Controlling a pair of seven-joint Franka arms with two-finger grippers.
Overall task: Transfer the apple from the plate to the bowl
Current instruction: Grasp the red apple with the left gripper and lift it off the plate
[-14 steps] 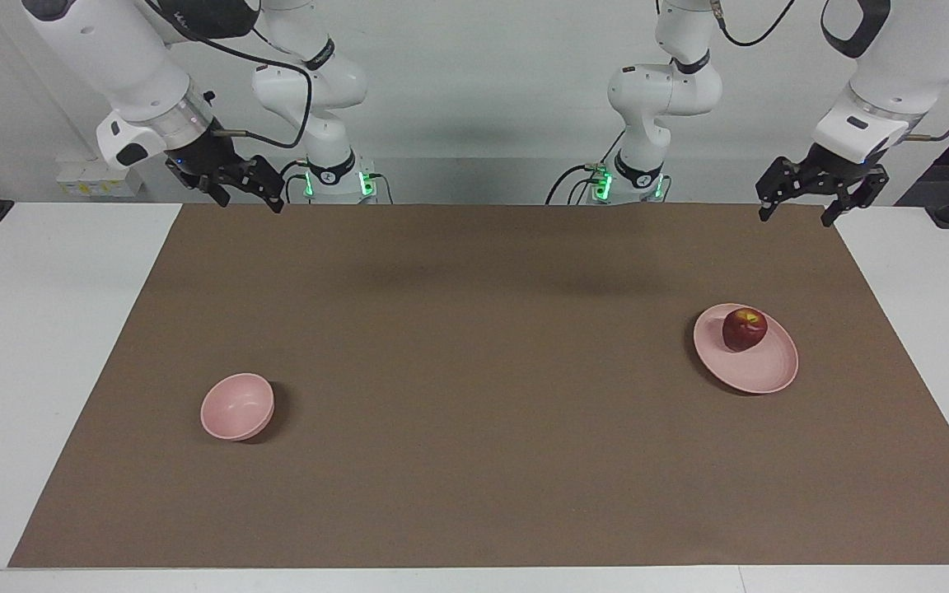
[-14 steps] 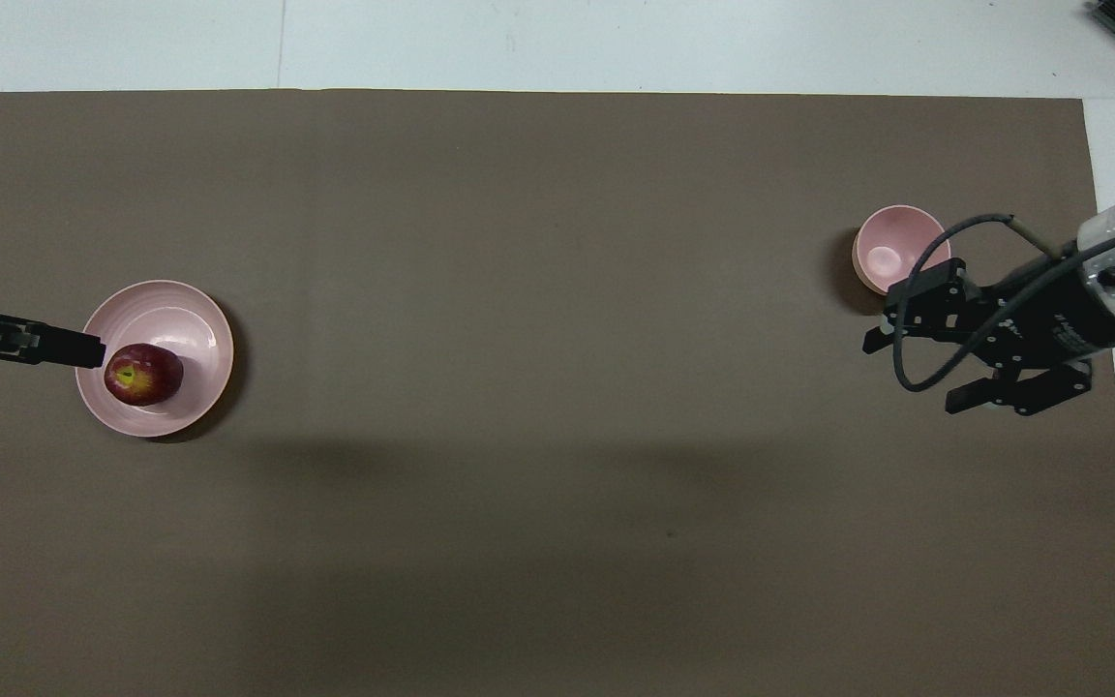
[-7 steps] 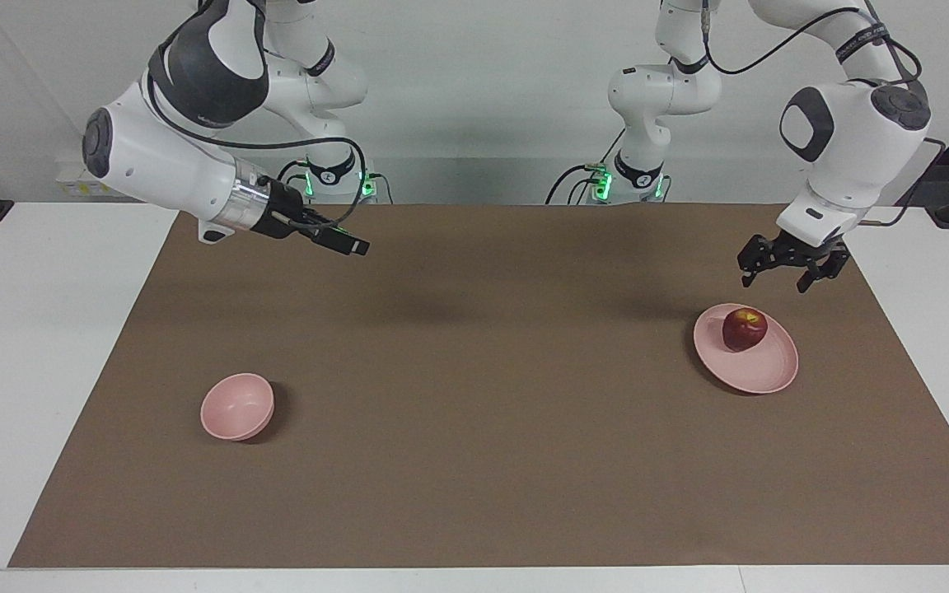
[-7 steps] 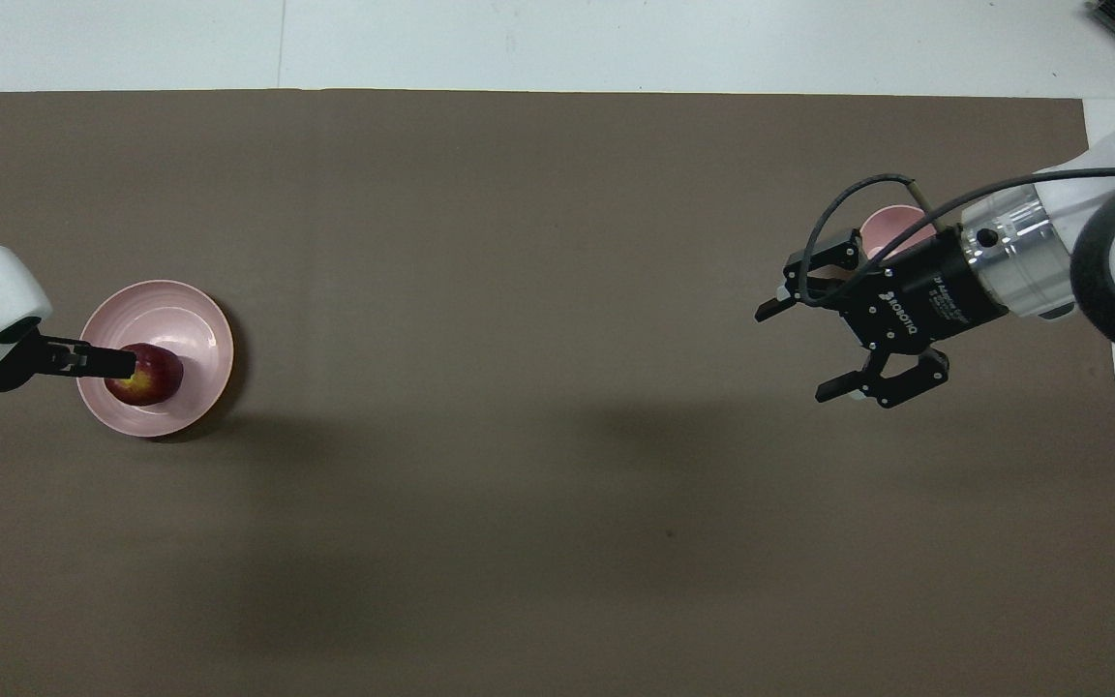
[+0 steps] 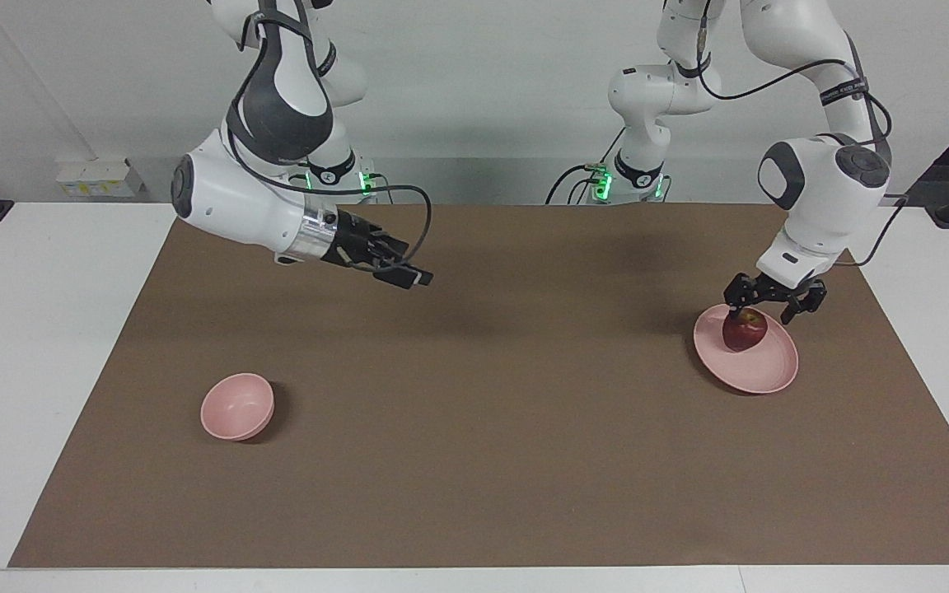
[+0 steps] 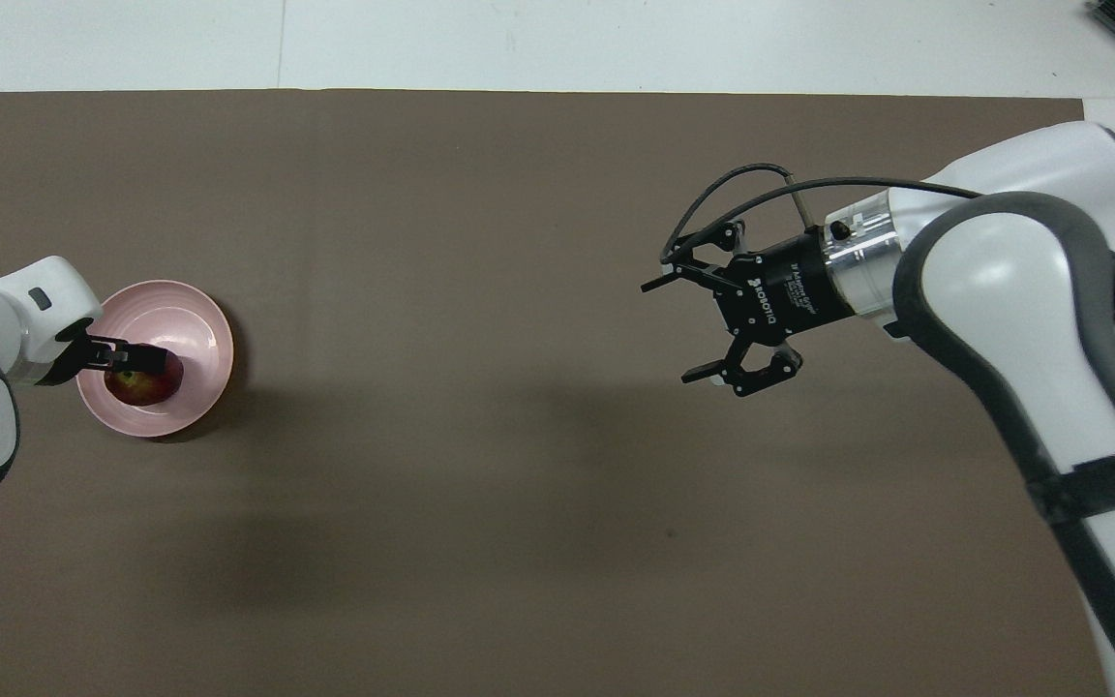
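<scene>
The dark red apple (image 5: 744, 332) (image 6: 143, 386) sits on the pale pink plate (image 5: 764, 372) (image 6: 195, 324) toward the left arm's end of the table. My left gripper (image 5: 759, 312) (image 6: 129, 359) hangs open just over the apple, its fingers spread to either side of the apple's top. The small pink bowl (image 5: 236, 405) stands toward the right arm's end; in the overhead view the right arm hides it. My right gripper (image 5: 410, 277) (image 6: 671, 333) is open and holds nothing, up in the air over the mat between bowl and table middle.
A brown mat (image 5: 474, 461) (image 6: 480, 542) covers most of the white table (image 5: 38, 346). Only the plate, apple and bowl lie on it. The right arm's thick white forearm (image 6: 1012, 281) spans the air over the bowl's end.
The left gripper has come down from high above the mat's edge to just over the apple. The right gripper has swung in toward the table's middle and the arm behind it now covers the bowl from overhead.
</scene>
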